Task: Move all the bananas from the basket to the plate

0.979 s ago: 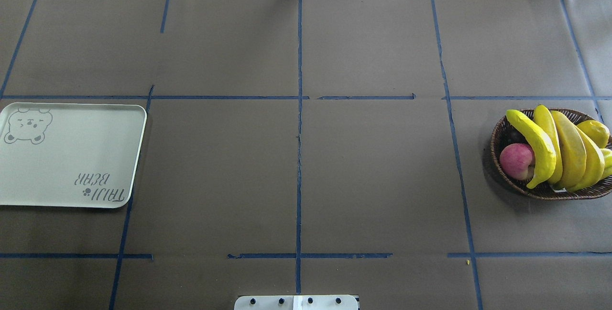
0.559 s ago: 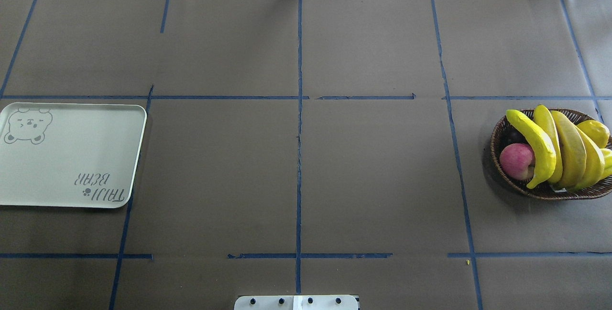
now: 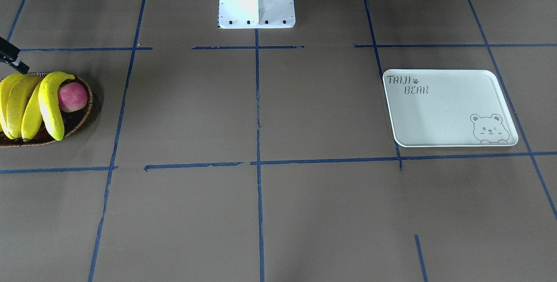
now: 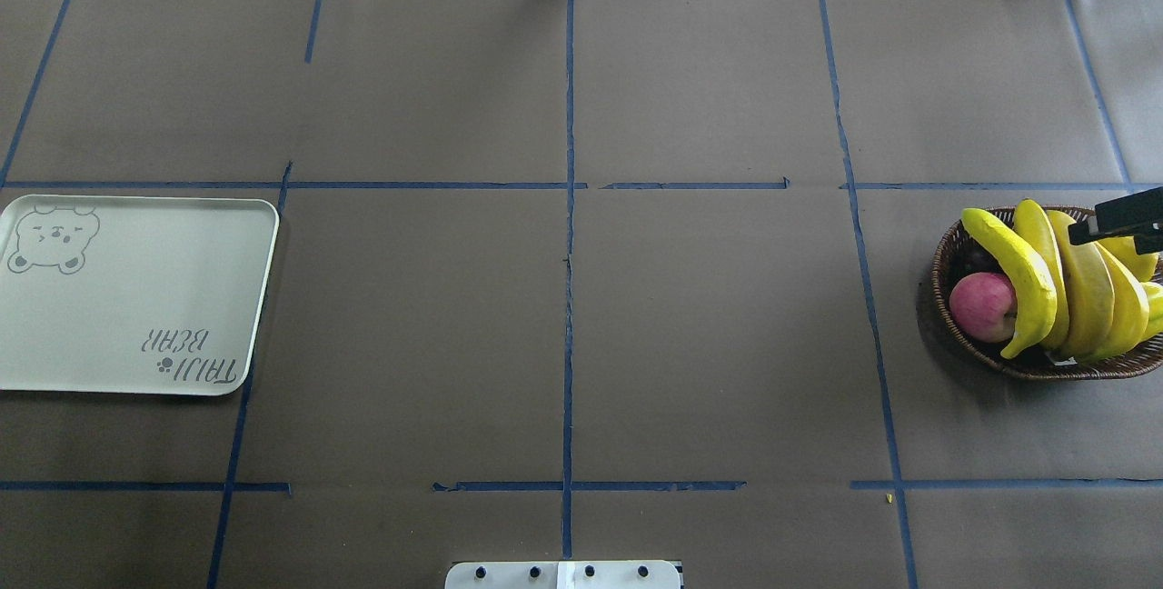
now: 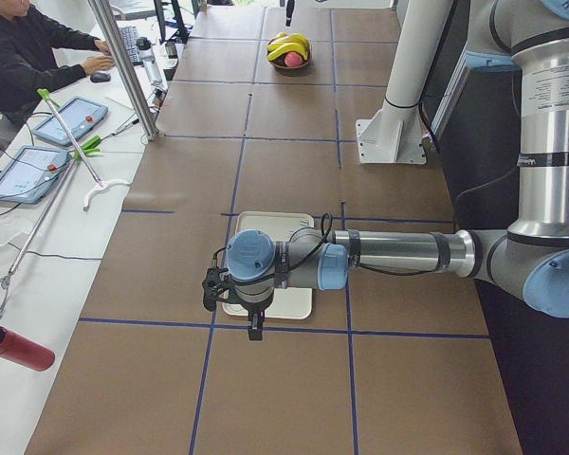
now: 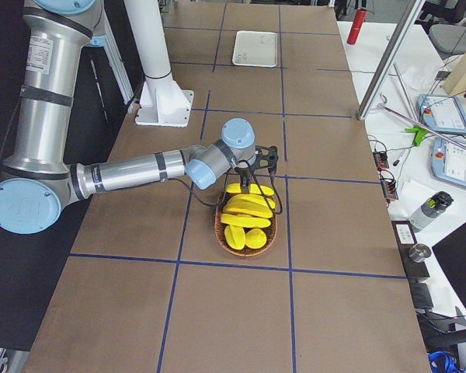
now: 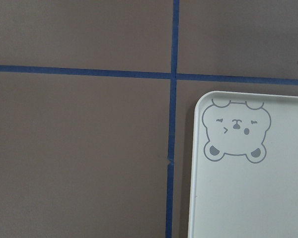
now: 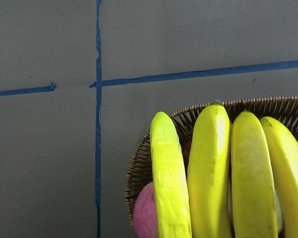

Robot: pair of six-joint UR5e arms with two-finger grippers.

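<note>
**Grippers over plate and basket, bananas all in the basket**

The left gripper [image 5: 254, 320] hangs from its outstretched arm above the plate [image 4: 136, 298]. It shows only in the side view from the robot's left, holding nothing, and I cannot tell how far its jaws stand apart. Its wrist camera looks straight down on the plate's bear-face corner and the blue tape lines beside it.

In the overhead view the plate lies flat at the left edge of the frame, about halfway down. The middle of the frame is the brown table [image 4: 563, 316], crossed by blue tape. The robot's white base [image 4: 563, 574] sits at the bottom centre.

At the right edge, halfway down, stands the basket [image 4: 1036, 365]. The bananas [image 4: 1086, 284] lie in it, 4 of them side by side, and their ends reach over the rim. A pink apple [image 4: 981, 303] rests against the leftmost banana.

The right gripper [image 4: 1104, 222] comes in from the right edge as a dark tip over the bananas' upper ends. Most of it is cut off, so I cannot tell whether it is spread or closed. No banana is seen in its hold.
</note>
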